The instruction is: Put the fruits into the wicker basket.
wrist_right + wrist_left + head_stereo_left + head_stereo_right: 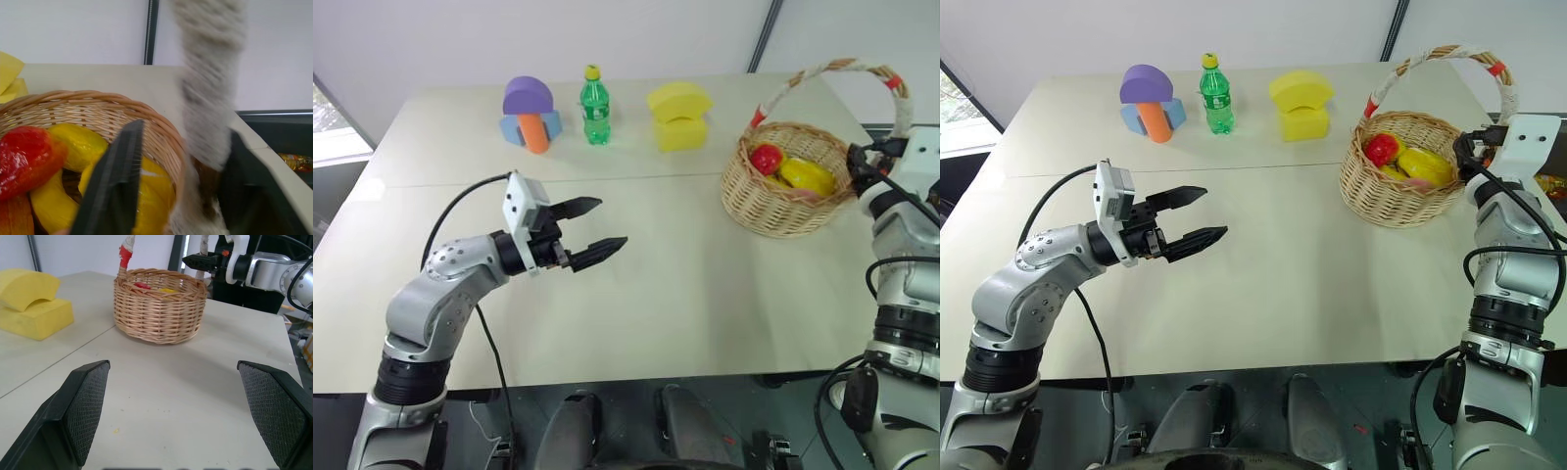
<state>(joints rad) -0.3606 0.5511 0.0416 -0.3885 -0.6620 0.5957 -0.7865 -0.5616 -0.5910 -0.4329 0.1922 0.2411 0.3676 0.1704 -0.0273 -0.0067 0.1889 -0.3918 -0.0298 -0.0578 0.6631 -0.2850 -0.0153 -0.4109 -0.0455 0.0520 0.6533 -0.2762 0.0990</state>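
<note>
While the left hand (612, 221) hovers spread over the table (685, 313), the right hand (185, 129), also spread, straddles the basket handle (210, 73).

The pale beige table (705, 294) has a thin seam running across it from side to side. Along its far edge stand three things in a row. To the left is a cluster of foam blocks (531, 116), a purple half-round sitting on a blue piece and an orange cylinder; beside it is an upright green bottle (595, 106) with a yellow cap; then comes a yellow stack (679, 117) with an arched piece on top of a block. The wicker basket (783, 201) sits at the right, nearer than the row and close to the table's right edge, its looped handle standing up.
</note>
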